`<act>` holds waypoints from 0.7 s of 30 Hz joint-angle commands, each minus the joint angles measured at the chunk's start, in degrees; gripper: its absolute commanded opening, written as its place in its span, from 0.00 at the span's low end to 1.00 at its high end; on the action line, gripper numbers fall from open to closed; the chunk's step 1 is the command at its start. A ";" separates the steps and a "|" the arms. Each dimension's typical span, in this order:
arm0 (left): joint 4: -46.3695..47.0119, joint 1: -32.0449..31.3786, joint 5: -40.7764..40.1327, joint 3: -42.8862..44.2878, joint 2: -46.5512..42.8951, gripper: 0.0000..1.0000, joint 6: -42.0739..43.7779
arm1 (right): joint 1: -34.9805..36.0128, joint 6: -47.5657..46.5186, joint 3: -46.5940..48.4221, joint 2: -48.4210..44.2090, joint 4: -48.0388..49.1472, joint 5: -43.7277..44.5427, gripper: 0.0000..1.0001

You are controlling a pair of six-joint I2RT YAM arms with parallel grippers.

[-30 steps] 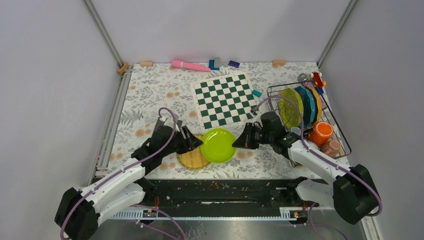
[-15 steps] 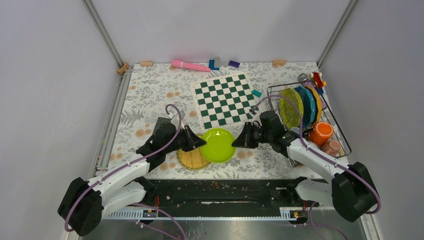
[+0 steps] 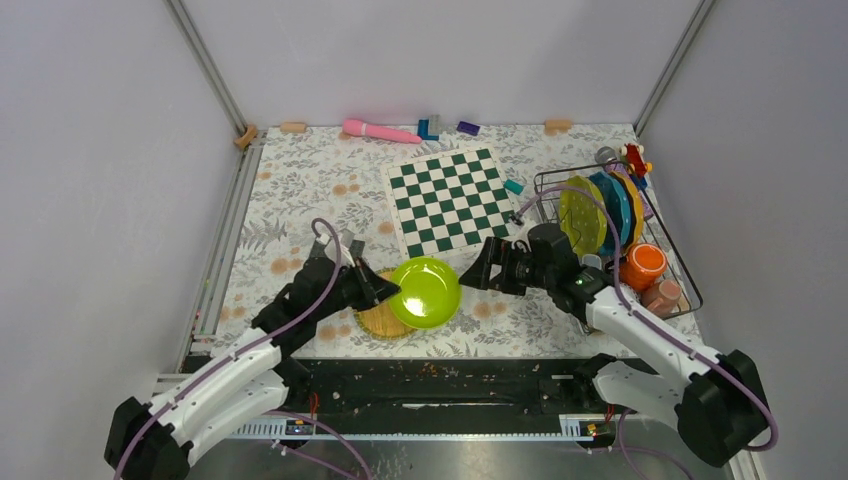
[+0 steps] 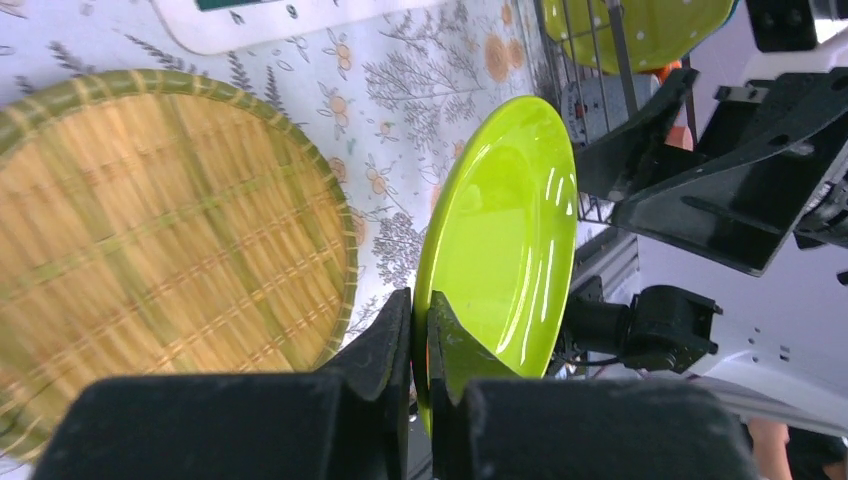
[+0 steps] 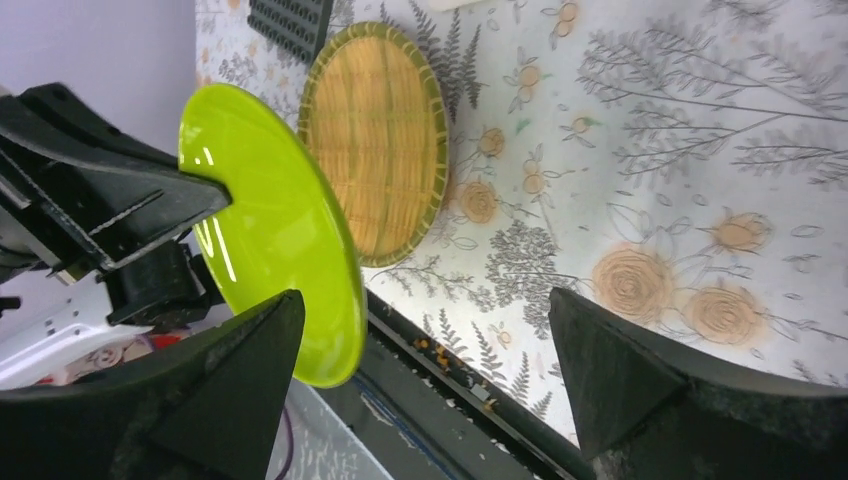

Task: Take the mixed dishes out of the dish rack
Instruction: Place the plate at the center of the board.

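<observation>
Floral counter (image 3: 300, 190) carries the dish rack (image 3: 688, 280) at the right, with other dishes upright inside. The left gripper (image 3: 388, 290) clamps the rim of the lime-green plate (image 3: 427, 292), which is tilted and raised beside a woven mat (image 3: 375, 318). The right gripper (image 3: 478, 272) gapes, touching nothing. Best to level the plate and lower it gently before letting go.

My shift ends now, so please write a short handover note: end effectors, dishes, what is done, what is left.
Left end effector: shut on the rim of the lime-green plate, tilted, near the woven mat.
Right end effector: open, empty, facing the plate.
Dish rack: upright plates, orange cup, pink cup inside.
Done: one plate out. Left: set it down, unload the rest.
</observation>
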 commanded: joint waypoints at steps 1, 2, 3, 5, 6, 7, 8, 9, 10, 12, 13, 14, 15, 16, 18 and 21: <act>-7.71 0.00 -8.81 -0.71 -6.95 0.00 -0.73 | 0.34 -2.29 1.85 -5.94 -4.28 11.23 0.99; -10.08 0.07 -11.44 -0.83 -8.35 0.00 -1.41 | 0.28 -2.37 1.50 -7.11 -4.54 12.81 1.00; -12.59 0.20 -14.35 -0.90 -9.69 0.00 -2.07 | 0.35 -2.40 1.20 -8.35 -4.71 13.96 1.00; -16.16 0.32 -18.93 -1.15 -12.05 0.00 -3.28 | 0.36 -2.31 0.42 -10.82 -4.63 15.69 1.00; -17.29 0.41 -20.07 -1.31 -13.12 0.00 -3.79 | 0.33 -2.31 -0.23 -11.94 -4.47 16.33 0.99; -17.95 0.48 -20.84 -1.50 -14.02 0.00 -4.12 | 0.35 -2.22 -0.64 -13.01 -4.06 16.85 1.00; -18.66 0.52 -21.68 -1.60 -14.65 0.00 -4.62 | 0.35 -2.20 -1.09 -14.09 -3.61 17.33 0.99; -19.27 0.57 -22.32 -1.64 -15.08 0.00 -4.81 | 0.35 -2.15 -1.66 -15.06 -3.12 17.72 1.00; -19.77 0.61 -22.79 -1.69 -15.26 0.00 -4.98 | 0.36 -2.12 -2.26 -16.20 -2.42 18.08 1.00; -20.34 0.61 -23.41 -1.80 -15.13 0.00 -5.18 | 0.36 -2.02 -3.41 -18.57 -1.21 19.08 1.00; -20.26 0.63 -23.43 -2.01 -14.77 0.00 -5.32 | 0.36 -1.97 -3.98 -19.55 -0.78 19.60 1.00; -19.98 0.69 -23.32 -2.23 -14.27 0.00 -5.57 | 0.36 -1.94 -4.39 -20.48 -0.53 20.14 1.00; -19.56 0.70 -23.00 -2.52 -13.68 0.00 -5.62 | 0.29 -1.98 -4.71 -21.31 -0.33 20.78 1.00; -19.17 0.70 -22.78 -2.79 -12.94 0.00 -5.83 | 0.29 -1.94 -5.03 -22.22 -0.26 21.27 1.00; -18.26 0.70 -22.53 -3.23 -11.37 0.00 -6.31 | 0.35 -1.98 -5.70 -23.74 0.06 22.08 1.00; -16.70 0.79 -22.32 -3.73 -9.06 0.00 -6.69 | 0.33 -1.95 -6.59 -25.84 0.47 22.75 0.99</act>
